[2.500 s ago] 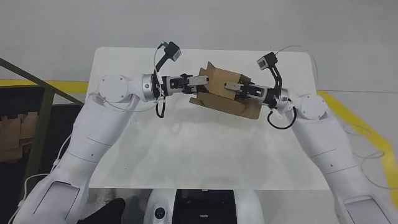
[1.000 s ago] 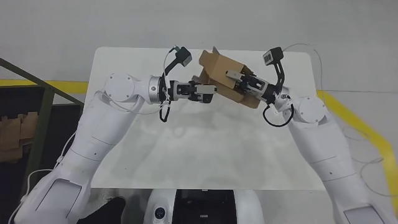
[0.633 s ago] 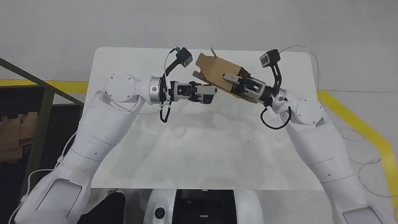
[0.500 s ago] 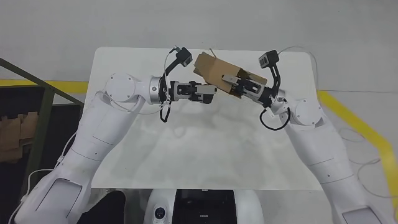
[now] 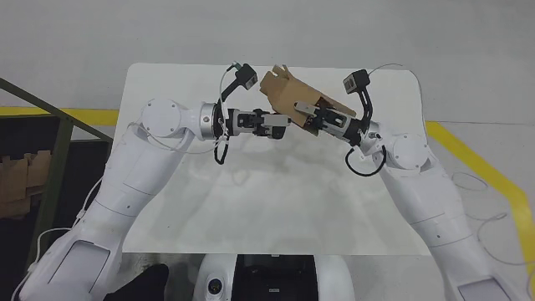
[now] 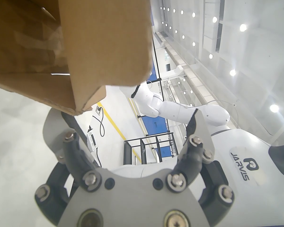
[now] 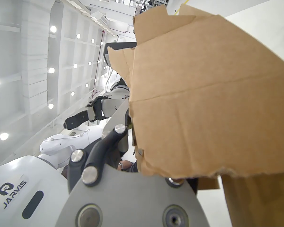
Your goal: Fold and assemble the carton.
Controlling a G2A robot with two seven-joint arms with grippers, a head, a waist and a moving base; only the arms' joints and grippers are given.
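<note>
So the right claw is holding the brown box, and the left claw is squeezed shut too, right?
Not quite. The left gripper is open, not shut: the left wrist view shows its fingers spread wide, just below a corner of the carton. The rest is right: the right gripper is holding the carton.

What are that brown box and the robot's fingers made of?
The box looks like plain cardboard, probably corrugated: matte brown, creased, with a ragged torn edge. The fingers look like dull grey metal plates fastened with screws over black parts, perhaps plastic or rubber.
</note>
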